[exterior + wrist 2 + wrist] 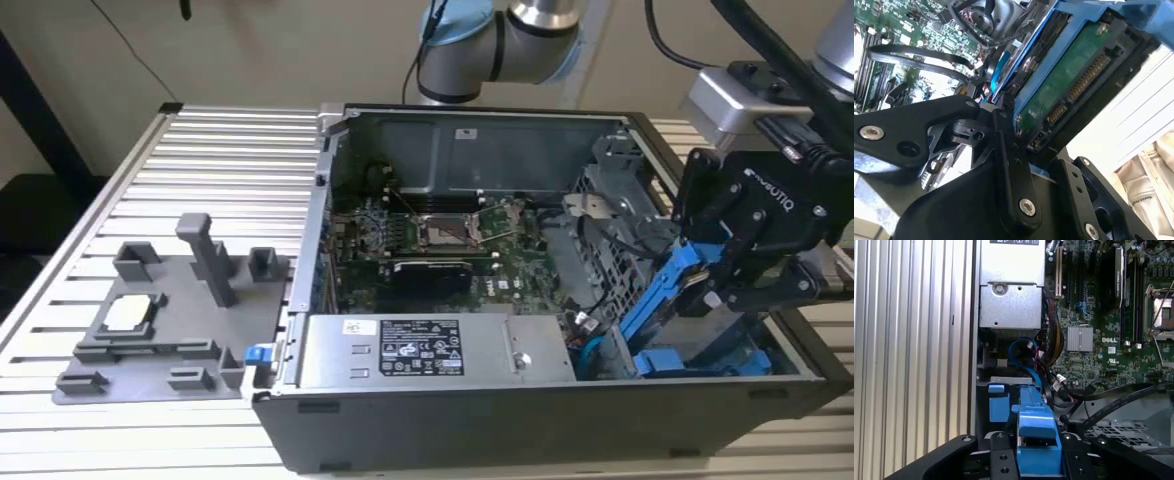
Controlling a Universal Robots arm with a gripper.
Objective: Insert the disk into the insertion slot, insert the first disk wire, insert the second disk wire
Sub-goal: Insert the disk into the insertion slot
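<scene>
The flat silver-grey hard disk in its bright blue plastic frame [675,288] hangs tilted over the grey sheet-metal drive cage [603,210] at the exterior view's right of the open computer case, its lower end dipping towards the narrow insertion slot [617,340] but not seated. The black robot gripper [731,285] is clamped on it, fingers [999,460] pressing the frame from both sides; the second wrist view shows the disk's green circuit-board underside [1069,85] and its connector pins bare.

The angle looks like the main risk: entering this steeply, the frame's corner could catch the cage's metal edge and jam, or twist in the grip. A loose blue cable [1024,354] and black flat cables [1114,400] lie just beside the bay and might be pinched beneath the disk. The silver labelled power-supply box [427,350] stands near, leaving little room to correct sideways.
</scene>
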